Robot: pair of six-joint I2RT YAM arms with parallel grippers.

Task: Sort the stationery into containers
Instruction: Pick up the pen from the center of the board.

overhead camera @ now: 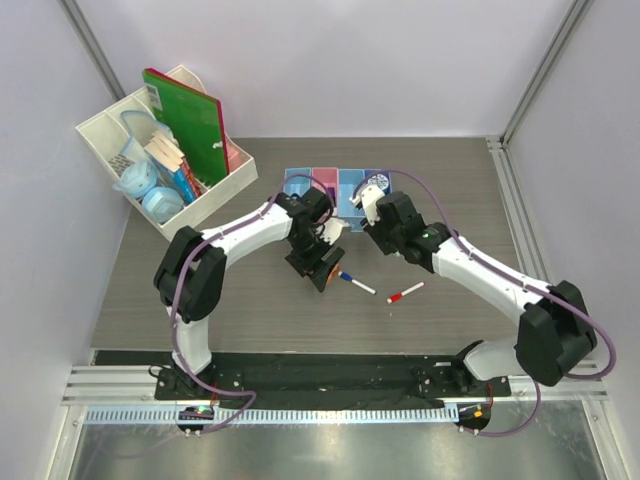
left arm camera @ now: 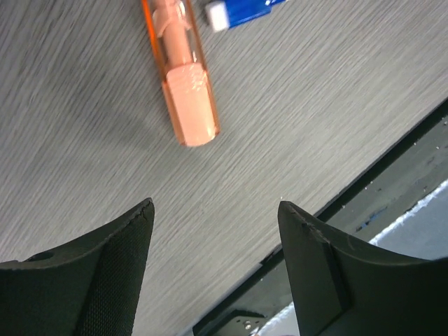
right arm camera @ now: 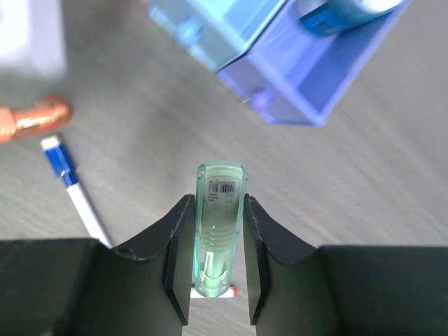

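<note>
Pinching the green marker (right arm camera: 218,224) between their pads, the right jaws hang over the counter (overhead camera: 250,310) close to the right-hand end of the containers (overhead camera: 325,182). The marker stands lengthwise in the grip, its barcoded end sticking out beyond the fingertips. In the right wrist view the blue bin (right arm camera: 210,31) and the purple bin (right arm camera: 308,77) sit at 12 to 1 o'clock, blurred.

The left jaws are spread wide and hold nothing, poised low over the counter at 7 o'clock of the row. In the left wrist view the orange marker (left arm camera: 185,77) lies flat at 12 o'clock, apart from both fingertips. The capped end of the blue-white pen (left arm camera: 241,10) lies just beside it at 1 o'clock.

From above, the blue-white pen lies at 6 o'clock of the containers, with the red-white pen (overhead camera: 405,293) near it at 3 o'clock. Both rest on the bare counter, well apart from the bins.
</note>
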